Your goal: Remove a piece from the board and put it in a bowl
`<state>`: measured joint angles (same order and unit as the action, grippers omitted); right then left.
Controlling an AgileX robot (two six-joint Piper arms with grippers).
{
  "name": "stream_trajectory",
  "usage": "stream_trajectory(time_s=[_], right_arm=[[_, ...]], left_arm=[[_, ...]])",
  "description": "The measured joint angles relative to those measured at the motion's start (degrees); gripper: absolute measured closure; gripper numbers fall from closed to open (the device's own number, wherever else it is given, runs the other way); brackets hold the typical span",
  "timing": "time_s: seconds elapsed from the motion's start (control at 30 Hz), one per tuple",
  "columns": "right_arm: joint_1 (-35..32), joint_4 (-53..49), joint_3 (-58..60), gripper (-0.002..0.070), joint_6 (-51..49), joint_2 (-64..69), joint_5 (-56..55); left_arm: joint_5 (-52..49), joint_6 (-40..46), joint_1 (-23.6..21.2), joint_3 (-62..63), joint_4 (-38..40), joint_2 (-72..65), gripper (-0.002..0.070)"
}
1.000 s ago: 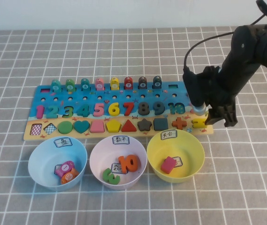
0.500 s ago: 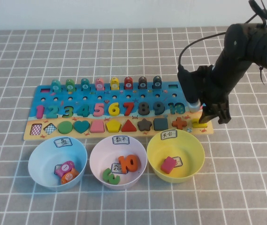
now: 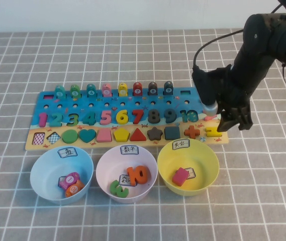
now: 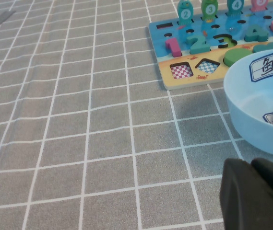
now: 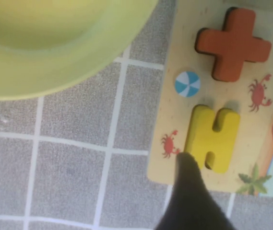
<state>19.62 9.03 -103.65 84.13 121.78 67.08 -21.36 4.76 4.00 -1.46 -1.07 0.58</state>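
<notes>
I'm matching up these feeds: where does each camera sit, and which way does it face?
High: raised on the robot's side, angled down at board and three bowls; right arm shows, right gripper open over the board's right end.
Left wrist: low, beside the blue bowl; left gripper at the edge.
Right wrist: straight down on the piece; one fingertip shows.
Shared: the board.

Robot lab tabletop: grey checked cloth (image 3: 132, 55), plain white wall (image 3: 107, 15).
</notes>
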Motion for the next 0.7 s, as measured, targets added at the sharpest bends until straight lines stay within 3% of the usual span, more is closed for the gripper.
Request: stream_trajectory(time_s=[0.7], right_arm=[[1.2, 0.3, 0.0, 0.0309, -0.2, 1.9, 0.5]], left_arm=[[0.0, 0.0, 0.0, 0.0, 0.0, 0.0, 0.0675]])
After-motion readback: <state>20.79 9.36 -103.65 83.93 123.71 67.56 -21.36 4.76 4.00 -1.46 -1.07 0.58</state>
